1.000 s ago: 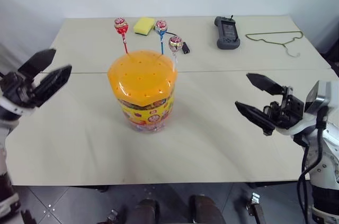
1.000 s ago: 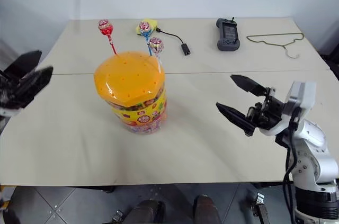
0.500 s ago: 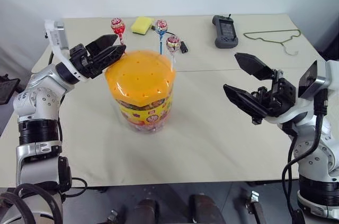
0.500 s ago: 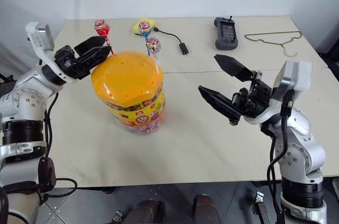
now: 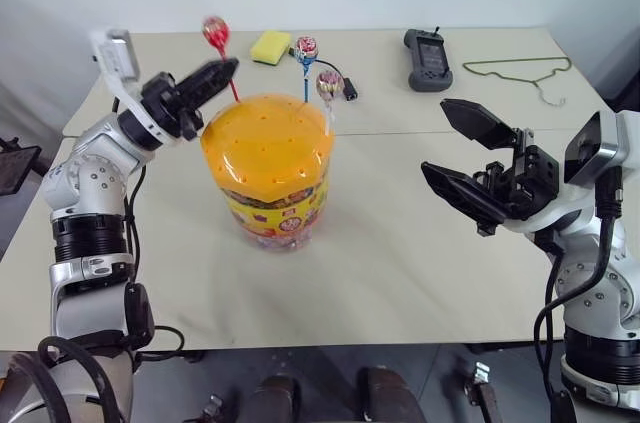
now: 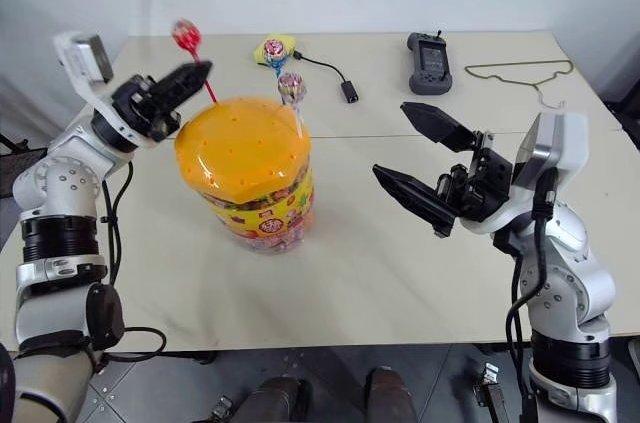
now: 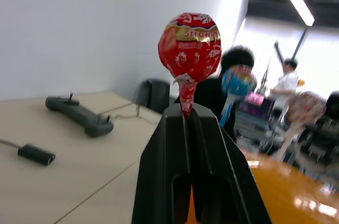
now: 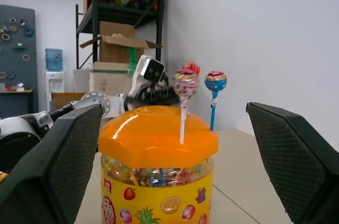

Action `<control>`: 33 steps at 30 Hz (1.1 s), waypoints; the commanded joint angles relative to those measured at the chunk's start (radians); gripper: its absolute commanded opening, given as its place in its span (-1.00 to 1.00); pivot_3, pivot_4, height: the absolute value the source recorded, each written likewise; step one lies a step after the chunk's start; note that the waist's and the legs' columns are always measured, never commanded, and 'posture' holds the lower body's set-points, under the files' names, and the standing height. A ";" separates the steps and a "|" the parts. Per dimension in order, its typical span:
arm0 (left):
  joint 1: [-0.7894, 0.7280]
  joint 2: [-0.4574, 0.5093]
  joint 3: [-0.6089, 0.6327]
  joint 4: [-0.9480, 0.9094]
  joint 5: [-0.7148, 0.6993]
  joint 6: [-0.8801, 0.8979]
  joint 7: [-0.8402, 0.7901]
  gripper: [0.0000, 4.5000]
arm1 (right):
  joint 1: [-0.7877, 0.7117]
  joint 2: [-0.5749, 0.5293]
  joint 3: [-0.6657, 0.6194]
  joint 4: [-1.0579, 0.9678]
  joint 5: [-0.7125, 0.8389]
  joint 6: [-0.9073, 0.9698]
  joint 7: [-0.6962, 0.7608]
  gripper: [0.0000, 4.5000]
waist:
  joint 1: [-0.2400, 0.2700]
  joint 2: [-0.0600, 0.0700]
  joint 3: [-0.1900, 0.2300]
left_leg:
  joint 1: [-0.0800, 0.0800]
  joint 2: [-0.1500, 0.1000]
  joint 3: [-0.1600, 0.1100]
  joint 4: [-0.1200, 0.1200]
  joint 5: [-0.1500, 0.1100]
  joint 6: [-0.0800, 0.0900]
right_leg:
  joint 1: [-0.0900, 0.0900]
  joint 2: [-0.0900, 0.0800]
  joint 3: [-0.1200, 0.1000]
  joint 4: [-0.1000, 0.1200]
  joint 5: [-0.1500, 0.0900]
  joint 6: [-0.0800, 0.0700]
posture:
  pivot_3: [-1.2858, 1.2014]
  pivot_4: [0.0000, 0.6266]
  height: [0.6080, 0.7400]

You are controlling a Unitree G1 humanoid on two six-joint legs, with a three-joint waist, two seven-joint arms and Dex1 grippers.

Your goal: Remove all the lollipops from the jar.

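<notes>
Left wrist view, red lollipop (image 7: 189, 44) pinched in left gripper (image 7: 188, 112)

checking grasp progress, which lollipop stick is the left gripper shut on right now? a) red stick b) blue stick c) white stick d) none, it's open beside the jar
A: the left gripper has its two black fingers closed on the red stick of the red lollipop, while the blue-stick lollipop and white-stick lollipop stand free in the jar's orange lid.
</notes>
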 commanded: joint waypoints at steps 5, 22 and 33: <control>0.000 0.104 0.203 -0.073 -0.088 0.051 0.218 -0.99 | -0.080 -0.077 0.103 0.039 -0.024 0.037 0.256 1.00 | -0.015 0.000 0.000 | 0.000 0.001 0.000 -0.001 0.000 0.000 | -0.001 -0.001 0.000 0.001 0.000 0.000 | 0.03 -0.52 1.00; 1.180 0.366 0.318 -0.660 0.258 0.321 0.363 -0.99 | -0.066 -0.086 0.250 0.319 -0.331 -0.193 0.553 1.00 | 0.013 -0.003 0.001 | 0.001 0.000 -0.002 -0.003 -0.002 -0.002 | -0.008 -0.002 0.015 -0.003 0.001 -0.003 | 0.03 -0.52 1.00; 1.134 0.295 0.348 -0.530 0.267 -0.033 0.153 0.38 | -0.104 -0.061 0.171 0.247 -0.248 -0.052 0.364 1.00 | 0.019 -0.003 0.001 | 0.001 0.000 -0.001 -0.004 -0.002 -0.002 | -0.009 -0.001 0.014 -0.004 0.002 -0.004 | 0.03 -0.52 1.00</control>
